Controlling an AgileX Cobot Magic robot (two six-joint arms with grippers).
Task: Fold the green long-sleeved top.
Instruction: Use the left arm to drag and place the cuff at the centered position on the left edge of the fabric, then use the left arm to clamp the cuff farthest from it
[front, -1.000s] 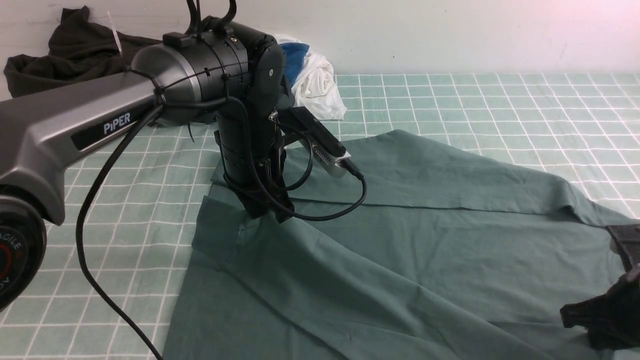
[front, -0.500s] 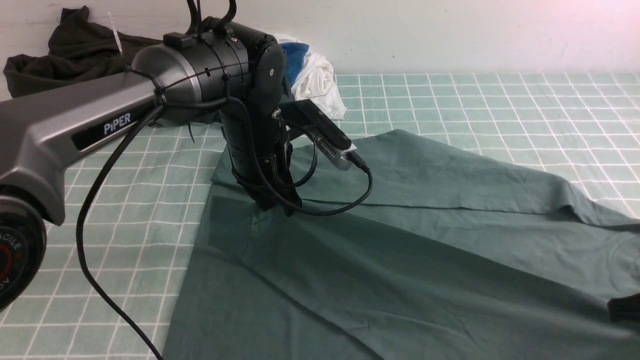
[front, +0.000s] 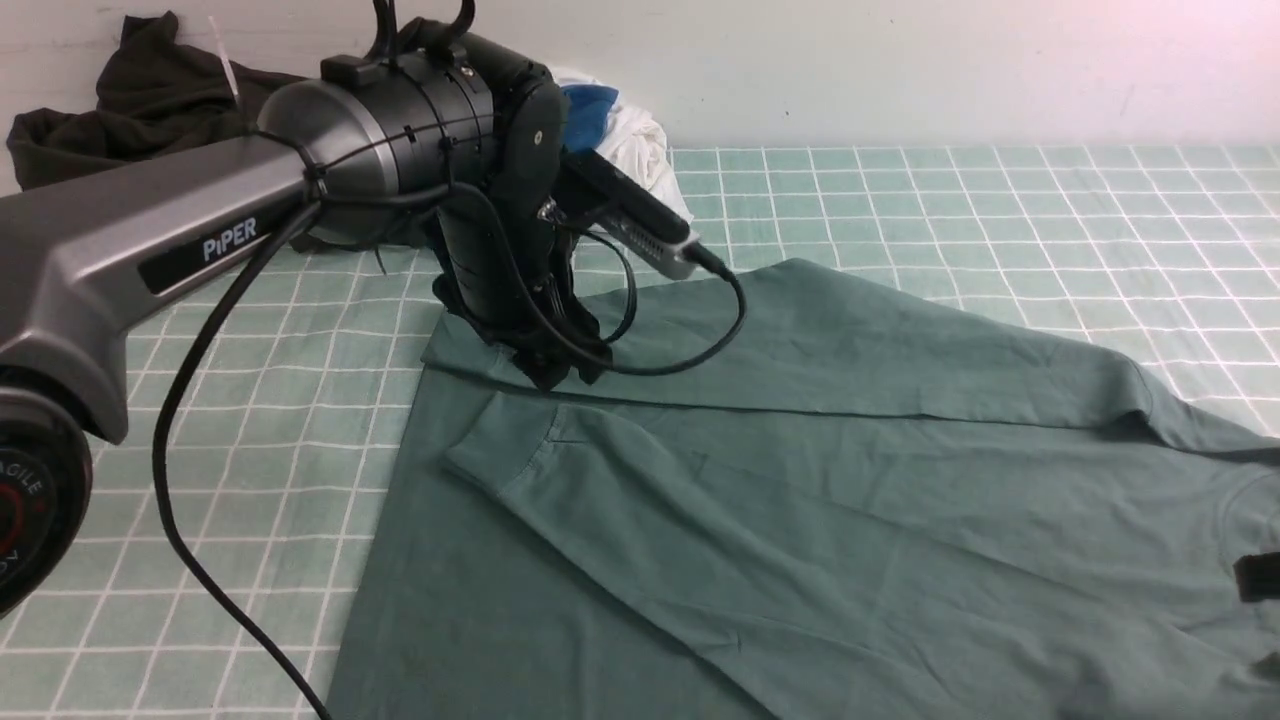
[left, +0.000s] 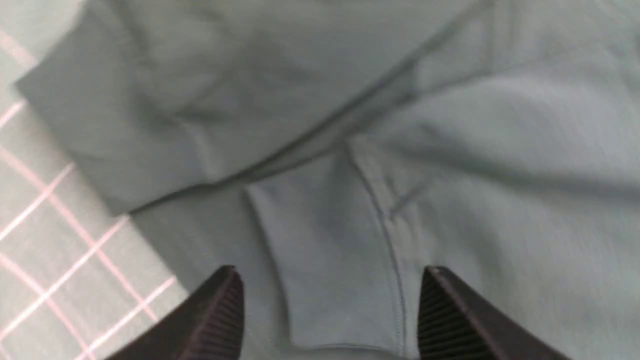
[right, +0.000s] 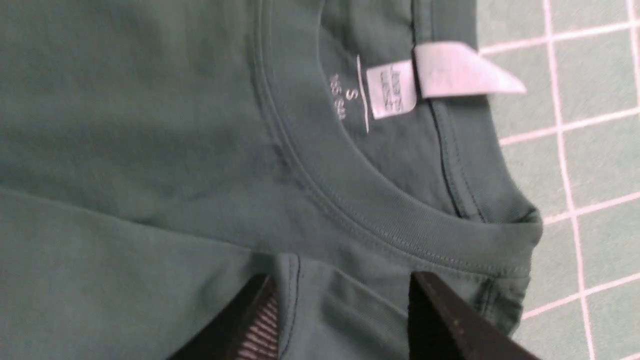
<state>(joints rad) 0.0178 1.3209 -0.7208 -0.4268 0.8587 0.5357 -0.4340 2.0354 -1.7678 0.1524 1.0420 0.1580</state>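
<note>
Robot lab bench: checked cloth (front: 1000, 210), bare white wall (front: 900, 70), dark garment (front: 120, 110) heaped behind.

Green long-sleeved top (front: 800, 480): matt jersey-look knit, soft, lightly creased. Cuff (left: 340, 280), collar (right: 350, 200): ribbed, stitched. Neck label (right: 450, 70): white fabric, smooth. Tabletop cloth (front: 1000, 200): matt checked fabric. Left arm (front: 120, 230) housing: smooth grey, satin sheen. Cable (front: 160, 450): smooth black. Left end effector (left: 330, 272), right end effector (right: 342, 277): pads (left: 215, 320) black, grooved, matt.
</note>
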